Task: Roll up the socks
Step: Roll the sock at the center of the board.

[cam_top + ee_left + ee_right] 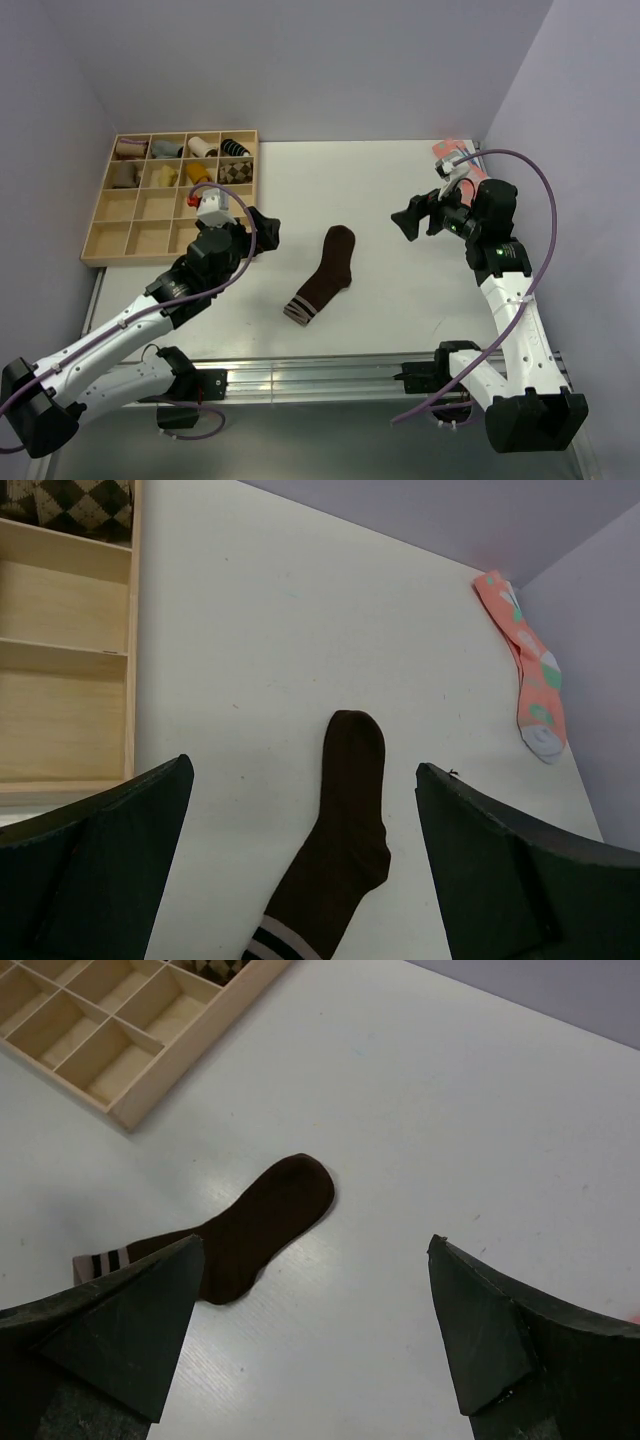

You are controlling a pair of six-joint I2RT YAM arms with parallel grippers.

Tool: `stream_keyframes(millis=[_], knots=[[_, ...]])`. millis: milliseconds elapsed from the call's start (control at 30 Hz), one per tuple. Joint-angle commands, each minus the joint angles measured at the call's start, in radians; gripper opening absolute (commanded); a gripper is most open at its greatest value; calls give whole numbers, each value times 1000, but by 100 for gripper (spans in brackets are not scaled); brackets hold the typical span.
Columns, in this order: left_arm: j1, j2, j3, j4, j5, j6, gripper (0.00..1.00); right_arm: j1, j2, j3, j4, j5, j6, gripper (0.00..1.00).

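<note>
Hovering above the table [400,300] with both claws spread wide and nothing in them, the arms have not yet touched the brown sock [325,275]. The left gripper [265,230] hangs just beside the near right corner of the wooden tray [135,258]. The right gripper [410,225] is well apart from the tray, on the far side of the sock from it. The sock lies flat between the two claws, off the tray's near right corner, slanted, with its striped cuff towards the arm bases and its toe pointing away.

The likeliest trouble is the sock's thinness. Fingers coming down on flat knit may scrape the table and close on nothing, or catch only the upper layer. If one end is pulled without the other being pinned, the sock will probably slide rather than roll. Because it lies at a slant, a roll begun square to the table could wind crooked and spring loose on release.

The tray holds several small sock bundles [200,147] in the compartments farthest from the arms. The left arm works close to the tray and could knock it. A pink dotted sock [530,675] lies at the table's far right corner, out of the way.
</note>
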Motion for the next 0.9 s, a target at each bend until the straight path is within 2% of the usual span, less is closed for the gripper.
stream_keyframes(millis=[0, 167, 267, 400, 433, 533, 733, 867], knots=[[3, 5, 45, 16, 3, 23, 99, -4, 2, 18, 11, 26, -8, 100], [3, 14, 46, 18, 3, 20, 99, -3, 46, 49, -43, 15, -89, 100], [3, 20, 52, 13, 5, 18, 99, 14, 69, 66, -67, 54, -112, 95], [3, 19, 54, 6, -10, 4, 100, 161, 91, 76, -102, 188, -134, 92], [3, 17, 57, -14, -17, -2, 100, 247, 104, 73, -110, 227, -137, 91], [3, 2, 65, -46, -38, -34, 98, 385, 156, 57, -130, 264, -129, 84], [2, -85, 11, -111, -99, -120, 93, 572, 252, -12, -125, 331, -125, 69], [3, -147, -50, -155, -132, -193, 90, 680, 284, -62, -102, 354, -134, 67]])
